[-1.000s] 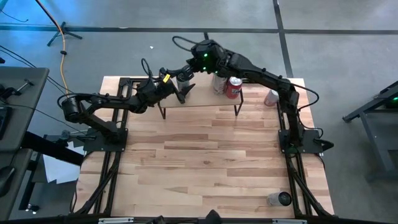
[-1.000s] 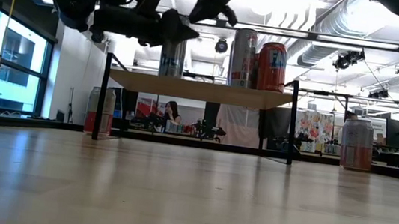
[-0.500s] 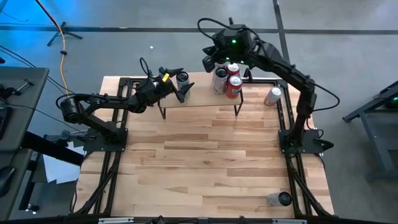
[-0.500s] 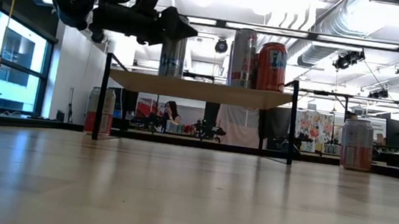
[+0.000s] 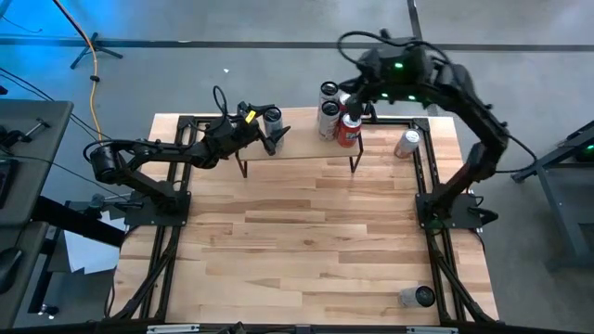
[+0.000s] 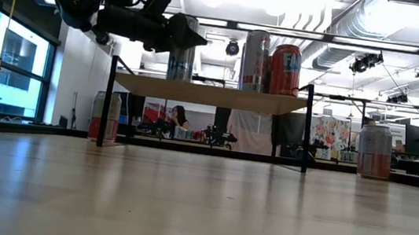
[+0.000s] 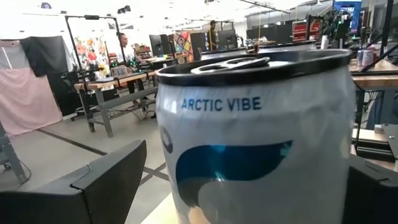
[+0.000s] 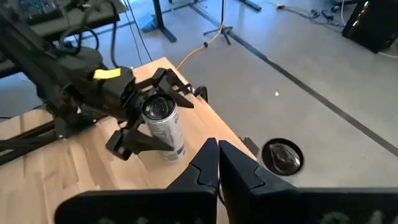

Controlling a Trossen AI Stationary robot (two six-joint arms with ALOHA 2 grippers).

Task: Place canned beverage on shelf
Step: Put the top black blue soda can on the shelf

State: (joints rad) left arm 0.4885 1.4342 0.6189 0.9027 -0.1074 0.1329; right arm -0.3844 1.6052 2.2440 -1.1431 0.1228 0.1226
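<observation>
A silver canned beverage [image 7: 249, 124] marked ARCTIC VIBE stands upright on its base at the left end of the shelf [image 5: 306, 148]. The shelf is a light plank on black wire legs at the table's far side. My left gripper [image 5: 275, 126] reaches in level from the table's left and is open. One finger stands on each side of the can, and a gap shows beside it in the left wrist view. My right gripper [image 8: 217, 155] is shut and empty. It hangs high above the shelf's right end [image 5: 349, 98].
A tall silver can [image 6: 256, 59] and a red can [image 6: 284, 69] stand on the shelf's right end. One can [image 5: 406, 142] stands on the table to the shelf's right, and another [image 5: 418, 296] stands near the front right corner. A can [image 6: 104, 116] shows by the shelf's left legs.
My right gripper, still shut, has pulled away from the silver can toward the table's right edge. It has also risen out of the top of the low view. The silver can has stayed upright on the shelf between my left gripper's fingers.
</observation>
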